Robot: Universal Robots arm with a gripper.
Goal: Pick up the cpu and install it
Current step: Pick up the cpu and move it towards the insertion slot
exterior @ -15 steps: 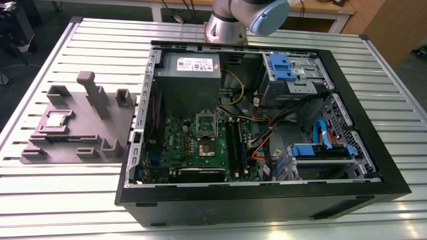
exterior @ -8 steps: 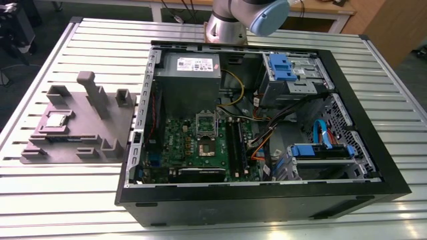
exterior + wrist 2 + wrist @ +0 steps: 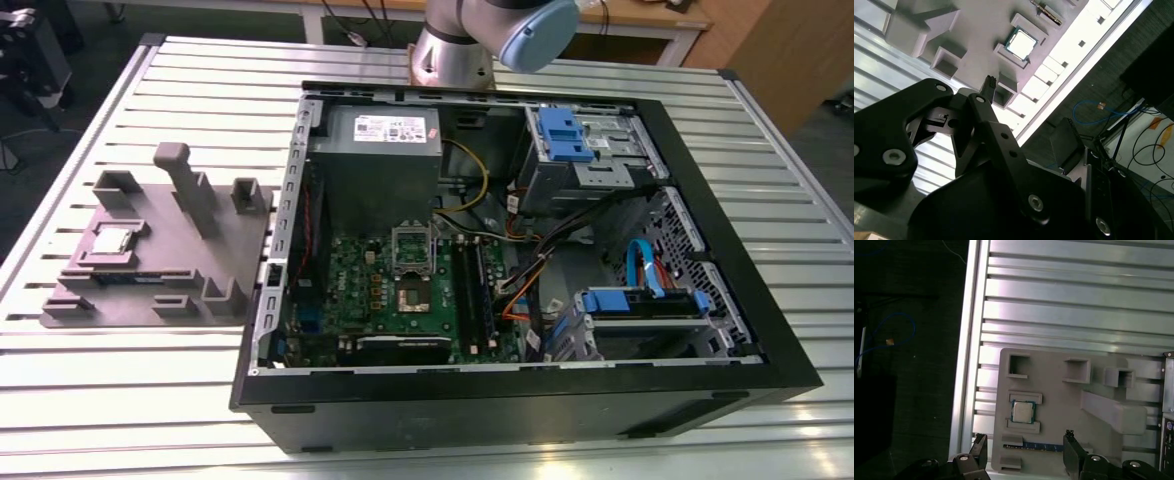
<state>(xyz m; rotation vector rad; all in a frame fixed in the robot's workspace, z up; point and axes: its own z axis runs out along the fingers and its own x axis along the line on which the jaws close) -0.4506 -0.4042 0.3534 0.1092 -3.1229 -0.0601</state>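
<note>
The black jointed linkage of the gripper is seen closest, its fingertips spread wide with nothing held between them. It is poised above a grey moulded fixture tray, which is laid on the slatted aluminium table at the exterior view's left of the open black computer case. The small, square, silver-topped cpu is seated in a shallow pocket of that tray, near the fingertips and untouched.

The grasp is judged to be best made with the jaws centred over the chip and squared to its edges, so that the two sides not bracketed by raised grey lips are taken. An off-centre closing could be caught on those lips.

A long dark green circuit board is slotted on edge just beside the pocket, and a tall grey post is raised nearby. Both are to be cleared. Inside the case, the open socket is flanked by loose orange and yellow cables.
</note>
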